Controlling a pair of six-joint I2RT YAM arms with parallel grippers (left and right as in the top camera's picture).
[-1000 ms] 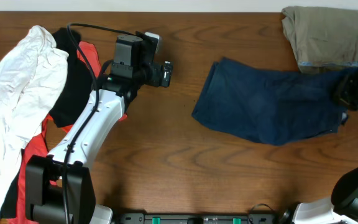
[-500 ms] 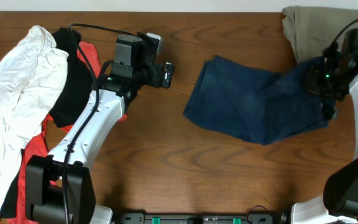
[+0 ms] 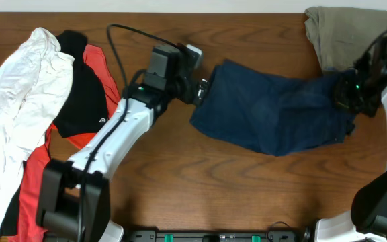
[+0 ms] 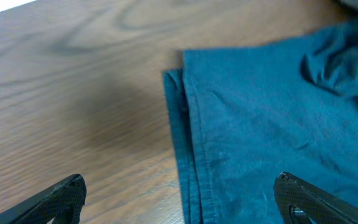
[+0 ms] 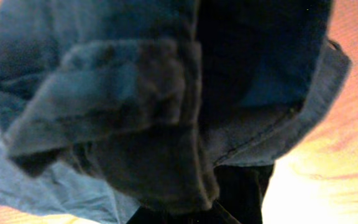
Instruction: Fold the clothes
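Observation:
The dark navy shorts [image 3: 267,111] lie across the table's middle right. My left gripper [image 3: 201,91] is open, its fingers either side of the shorts' seamed left edge [image 4: 188,155]. My right gripper [image 3: 349,94] is shut on the shorts' right end, and bunched navy cloth [image 5: 142,106] fills the right wrist view. A white garment [image 3: 22,87], a black one [image 3: 79,101] and a coral-red one [image 3: 96,67] lie heaped at the far left.
An olive-khaki garment [image 3: 348,33] lies at the back right corner, just behind my right gripper. Bare wood table [image 3: 200,181] stretches along the front and between the pile and the shorts.
My left arm has swung right from mid-table to the shorts' left edge. My right gripper has dragged the shorts' right end a little leftward, so the cloth bunched and shifted left.

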